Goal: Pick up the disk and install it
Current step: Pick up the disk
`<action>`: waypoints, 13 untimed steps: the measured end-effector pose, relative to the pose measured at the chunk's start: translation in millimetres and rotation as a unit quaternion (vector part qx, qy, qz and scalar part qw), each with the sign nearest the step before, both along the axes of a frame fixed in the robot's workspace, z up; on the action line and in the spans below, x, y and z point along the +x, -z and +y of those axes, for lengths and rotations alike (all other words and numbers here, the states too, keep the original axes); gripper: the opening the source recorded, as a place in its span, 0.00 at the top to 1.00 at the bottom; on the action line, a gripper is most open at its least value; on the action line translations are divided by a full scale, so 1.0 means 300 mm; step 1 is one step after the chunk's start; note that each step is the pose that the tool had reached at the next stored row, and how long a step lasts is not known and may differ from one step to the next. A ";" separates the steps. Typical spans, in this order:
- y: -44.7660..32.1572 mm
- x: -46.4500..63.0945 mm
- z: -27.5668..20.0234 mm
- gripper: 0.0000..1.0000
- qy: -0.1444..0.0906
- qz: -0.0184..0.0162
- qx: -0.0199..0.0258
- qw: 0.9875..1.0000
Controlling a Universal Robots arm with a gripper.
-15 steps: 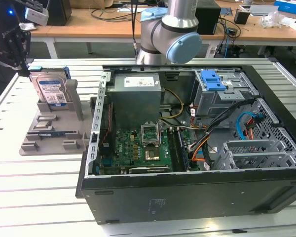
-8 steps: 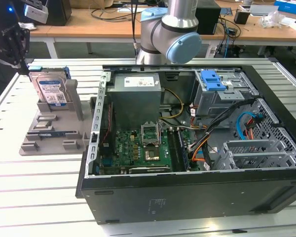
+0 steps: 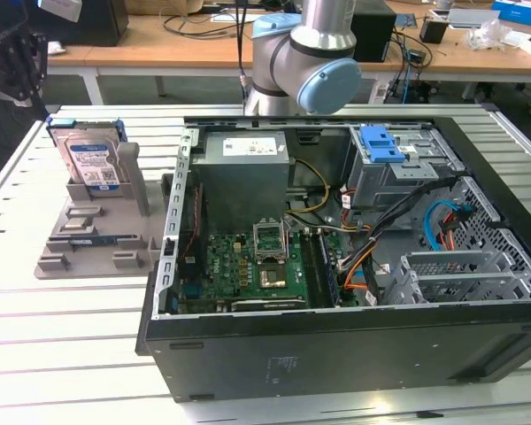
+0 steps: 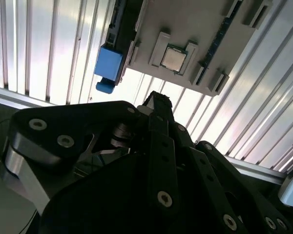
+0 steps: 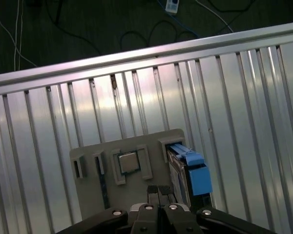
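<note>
Exterior view: the disk (image 3: 90, 158) stood on edge in a slot at the far end of the grey holder (image 3: 80, 243), label facing the camera. It was probably parked upright so a claw could come down over its top edge. The holder lay flat on the slatted table (image 3: 53, 354), just beside the open computer case (image 3: 336, 354) on the exterior view's left. The case lay on its side with the cover off, so its insides were reachable from above. Inside it were the power supply (image 3: 245, 168) at the far wall, the motherboard (image 3: 248, 266) below that, and the drive cage (image 3: 385, 181) with its blue tab (image 3: 380, 142) toward the exterior view's right. No disk sat in the cage, so the install was judged not started. The arm (image 3: 305, 53) rose behind the case. Second wrist view: the gripper (image 4: 156, 102) hung over the holder with its fingers together, gripping nothing and apart from the disk's blue rail (image 4: 109, 61). A processor chip (image 4: 173, 57) lay in its own pocket of the holder. First wrist view: the gripper (image 5: 158, 192) was again closed and empty above the holder (image 5: 151, 144). The disk (image 5: 188, 170) was in its end slot and the chip (image 5: 129, 162) in the middle pocket. A dark narrow strip (image 5: 103, 187), likely a memory stick, lay in a groove.
</note>
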State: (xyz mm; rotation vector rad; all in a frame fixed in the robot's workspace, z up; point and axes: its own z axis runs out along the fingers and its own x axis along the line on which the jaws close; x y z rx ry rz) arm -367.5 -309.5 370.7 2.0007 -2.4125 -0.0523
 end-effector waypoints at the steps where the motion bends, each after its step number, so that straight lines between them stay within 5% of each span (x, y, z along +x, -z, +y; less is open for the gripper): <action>1: 0.000 0.000 0.000 0.89 0.000 0.000 0.000 1.000; 3: 0.000 0.000 0.000 0.89 0.000 0.000 0.000 1.000; 9: 0.000 0.000 0.000 0.64 -0.001 0.000 0.000 1.000; 11: 0.000 0.000 0.000 0.64 -0.001 0.000 0.000 1.000; 13: 0.000 0.000 0.000 0.64 -0.023 0.000 -0.005 1.000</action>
